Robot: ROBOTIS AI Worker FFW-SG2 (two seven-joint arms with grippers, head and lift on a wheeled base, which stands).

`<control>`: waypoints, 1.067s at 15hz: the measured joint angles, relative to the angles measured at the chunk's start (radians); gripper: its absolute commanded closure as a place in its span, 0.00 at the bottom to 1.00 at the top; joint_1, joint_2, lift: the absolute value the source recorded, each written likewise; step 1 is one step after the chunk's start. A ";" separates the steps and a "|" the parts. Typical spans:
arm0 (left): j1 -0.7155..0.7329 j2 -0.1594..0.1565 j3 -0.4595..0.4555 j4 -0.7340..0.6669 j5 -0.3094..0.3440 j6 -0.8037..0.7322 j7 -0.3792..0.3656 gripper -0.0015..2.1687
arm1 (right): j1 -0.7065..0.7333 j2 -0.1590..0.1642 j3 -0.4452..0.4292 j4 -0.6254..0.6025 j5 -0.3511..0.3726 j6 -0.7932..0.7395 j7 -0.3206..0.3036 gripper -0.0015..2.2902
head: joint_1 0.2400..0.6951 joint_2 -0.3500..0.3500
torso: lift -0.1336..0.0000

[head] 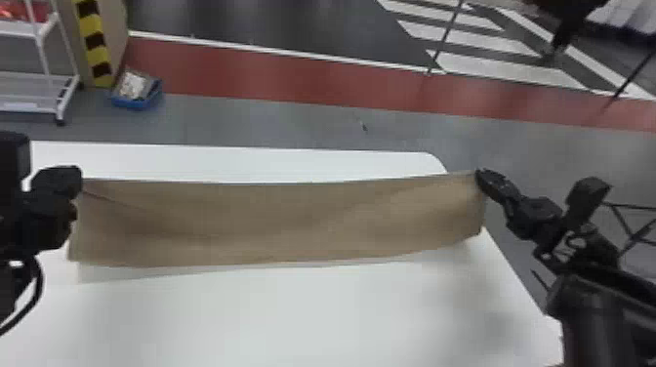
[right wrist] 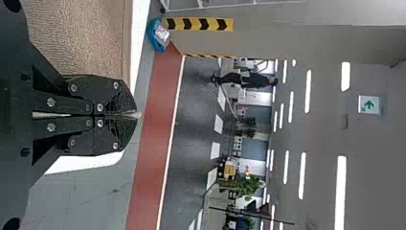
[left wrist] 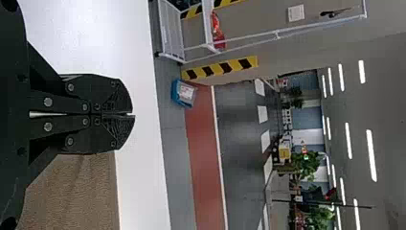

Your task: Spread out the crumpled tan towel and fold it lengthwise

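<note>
Over a white table (head: 302, 317), with a red floor strip (head: 293, 75) beyond, holds the tan towel (head: 283, 219) stretched crosswise in a long band; pinches its left far corner with closed left gripper (head: 78, 181), its right with closed right gripper (head: 481, 176).
</note>
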 measured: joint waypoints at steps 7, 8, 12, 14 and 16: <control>-0.062 -0.012 -0.049 0.097 -0.038 0.024 -0.009 0.00 | -0.017 -0.002 0.036 0.054 0.050 -0.056 -0.060 0.17 | 1.00 0.08 | 0.07; -0.067 -0.016 -0.055 0.110 -0.049 0.009 -0.010 0.00 | -0.017 -0.002 0.038 0.055 0.051 -0.056 -0.071 0.02 | 1.00 0.08 | 0.07; -0.081 -0.015 -0.058 0.154 -0.079 -0.104 -0.009 0.01 | -0.009 0.002 0.049 0.050 0.048 -0.079 -0.102 0.01 | 0.98 0.09 | 0.07; -0.047 -0.009 -0.036 0.138 -0.077 -0.130 -0.008 0.01 | 0.007 0.004 0.044 0.037 0.036 -0.094 -0.104 0.02 | 0.98 0.10 | 0.07; 0.015 -0.003 0.010 0.093 -0.059 -0.127 -0.052 0.01 | 0.033 0.005 0.034 0.010 0.011 -0.099 -0.104 0.02 | 1.00 0.09 | 0.07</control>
